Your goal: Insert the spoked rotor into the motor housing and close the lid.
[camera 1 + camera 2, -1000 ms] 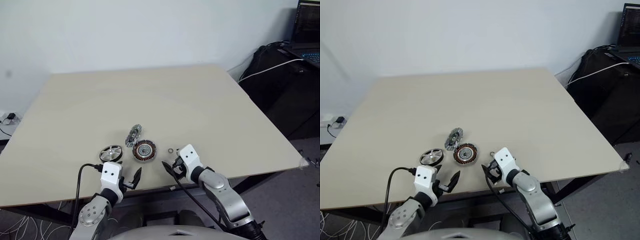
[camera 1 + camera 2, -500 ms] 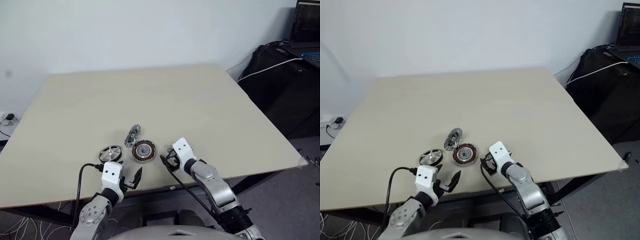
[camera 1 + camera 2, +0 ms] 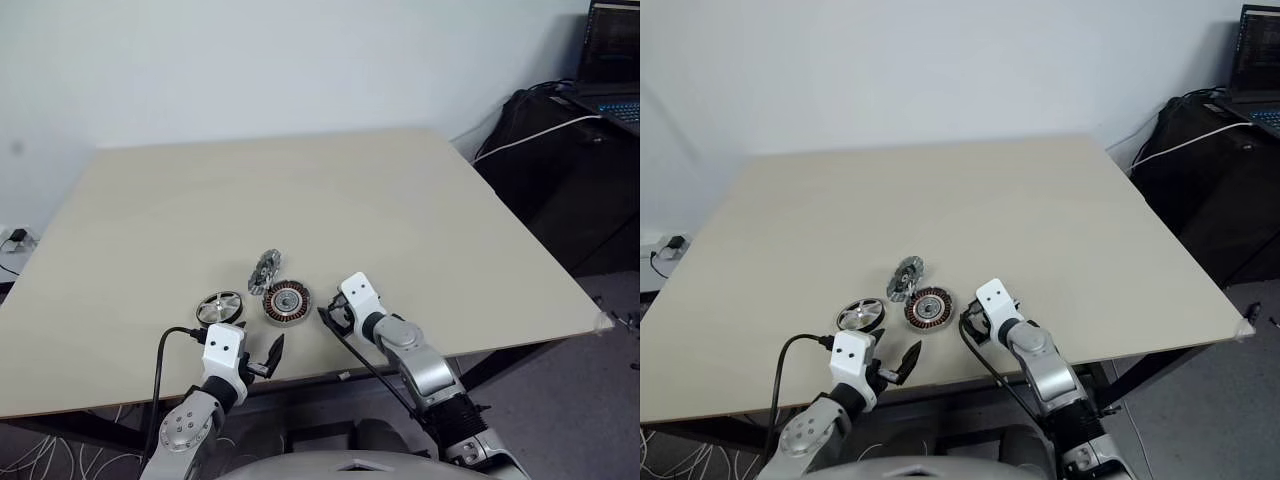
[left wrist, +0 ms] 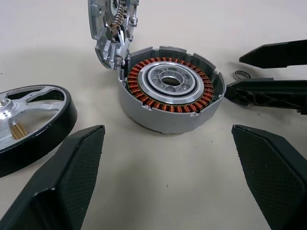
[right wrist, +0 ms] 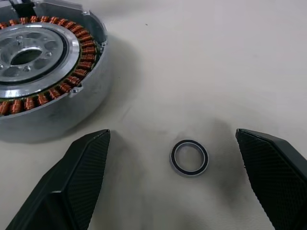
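Observation:
The motor housing, a silver cup with copper windings, sits near the table's front edge. The silver lid leans tilted against its far side. To the housing's left lies the spoked rotor, black-rimmed with silver spokes. My left gripper hovers open just in front of the housing and the rotor, holding nothing. My right gripper is open just right of the housing, with a small black ring on the table between its fingers.
The beige table stretches away behind the parts; its front edge runs just under my grippers. Right of the table stand a black unit with a white cable and a laptop.
My right gripper has moved forward and left, closer to the housing, and now straddles the small ring. The left gripper and the parts have not moved.

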`<state>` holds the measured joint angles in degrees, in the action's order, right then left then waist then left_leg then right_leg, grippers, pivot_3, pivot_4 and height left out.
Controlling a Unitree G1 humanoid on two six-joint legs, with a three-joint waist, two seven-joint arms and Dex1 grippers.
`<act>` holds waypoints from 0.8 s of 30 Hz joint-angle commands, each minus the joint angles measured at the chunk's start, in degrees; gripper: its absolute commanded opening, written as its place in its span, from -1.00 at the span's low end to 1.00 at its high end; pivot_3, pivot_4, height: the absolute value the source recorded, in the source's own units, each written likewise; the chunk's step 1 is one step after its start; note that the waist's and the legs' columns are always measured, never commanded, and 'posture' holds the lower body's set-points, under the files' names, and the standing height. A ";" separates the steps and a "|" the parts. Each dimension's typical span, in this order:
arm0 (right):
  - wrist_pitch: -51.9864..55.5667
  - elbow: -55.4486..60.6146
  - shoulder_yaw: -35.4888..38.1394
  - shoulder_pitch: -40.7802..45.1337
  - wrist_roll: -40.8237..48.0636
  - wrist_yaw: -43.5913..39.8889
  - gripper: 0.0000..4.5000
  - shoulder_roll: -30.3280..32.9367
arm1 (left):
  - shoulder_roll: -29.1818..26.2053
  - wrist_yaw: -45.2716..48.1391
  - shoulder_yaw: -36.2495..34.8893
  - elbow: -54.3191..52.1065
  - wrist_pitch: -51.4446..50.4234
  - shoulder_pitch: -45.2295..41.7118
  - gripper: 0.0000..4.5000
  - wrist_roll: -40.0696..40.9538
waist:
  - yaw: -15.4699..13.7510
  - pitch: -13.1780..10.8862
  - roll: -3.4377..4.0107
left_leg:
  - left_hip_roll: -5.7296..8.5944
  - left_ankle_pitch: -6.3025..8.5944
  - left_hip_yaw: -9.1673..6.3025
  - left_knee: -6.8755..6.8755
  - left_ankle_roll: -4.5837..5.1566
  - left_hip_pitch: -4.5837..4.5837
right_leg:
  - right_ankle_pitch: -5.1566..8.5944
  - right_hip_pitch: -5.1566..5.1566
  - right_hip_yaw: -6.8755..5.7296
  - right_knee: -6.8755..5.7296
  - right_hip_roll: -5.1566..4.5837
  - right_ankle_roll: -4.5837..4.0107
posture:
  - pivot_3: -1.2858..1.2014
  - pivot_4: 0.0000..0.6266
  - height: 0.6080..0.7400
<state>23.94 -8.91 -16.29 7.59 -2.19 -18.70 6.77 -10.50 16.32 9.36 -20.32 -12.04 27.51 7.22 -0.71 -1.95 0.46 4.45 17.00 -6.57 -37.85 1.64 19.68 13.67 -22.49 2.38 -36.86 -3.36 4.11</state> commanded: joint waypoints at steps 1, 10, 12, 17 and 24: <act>0.10 -1.16 1.21 1.06 0.68 0.11 0.92 -0.70 | -0.20 0.09 -0.18 -0.69 1.29 -0.68 1.00 -0.24 | 0.06 0.02 0.03 | 0.00 0.00 0.00 0.00 0.00 -0.01 | 0.00 0.01 0.00 0.00 0.00 0.01 | 0.03 -1.00 1.00; 1.56 -0.26 1.20 -0.05 1.05 -0.41 -0.25 -1.01 | -0.31 -0.02 -0.40 -1.19 1.25 -0.24 1.00 -0.20 | 0.04 0.18 0.19 | 0.00 -0.01 0.01 -0.02 0.00 -0.06 | 0.12 0.06 0.01 -0.02 -0.01 0.17 | 0.03 -1.00 1.00; 2.11 0.94 1.26 -0.41 1.30 -0.51 -0.52 -1.09 | -0.33 -0.05 -0.43 -1.28 1.16 -0.33 1.00 -0.22 | 0.04 0.19 0.20 | 0.00 -0.01 0.01 -0.02 0.00 -0.06 | 0.11 0.06 0.01 -0.02 -0.01 0.15 | 0.03 -1.00 1.00; 2.19 5.25 0.63 -1.72 1.08 -0.81 -0.70 -0.63 | -0.36 -0.11 -0.41 -1.36 1.06 -0.46 1.00 -0.29 | -0.02 0.19 0.22 | 0.01 0.00 0.00 0.01 0.00 -0.04 | 0.11 0.03 0.01 -0.01 -0.02 0.15 | 0.03 -1.00 1.00; 3.89 15.49 -3.22 -1.07 1.75 -3.99 -0.70 -0.99 | -0.31 -0.07 -0.22 -1.42 1.06 -0.47 1.00 -0.27 | 0.24 0.14 0.27 | -0.03 0.01 -0.02 0.02 -0.01 0.00 | 0.13 -0.02 0.00 -0.02 -0.02 0.19 | 0.03 -1.00 1.00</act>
<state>27.87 3.32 -18.31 5.47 -1.06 -21.82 6.33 -10.58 16.30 9.35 -20.32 -11.95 27.59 7.20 -0.46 -1.81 0.73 4.42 17.01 -6.60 -37.82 1.63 19.69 13.79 -22.51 2.37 -36.88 -3.37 4.30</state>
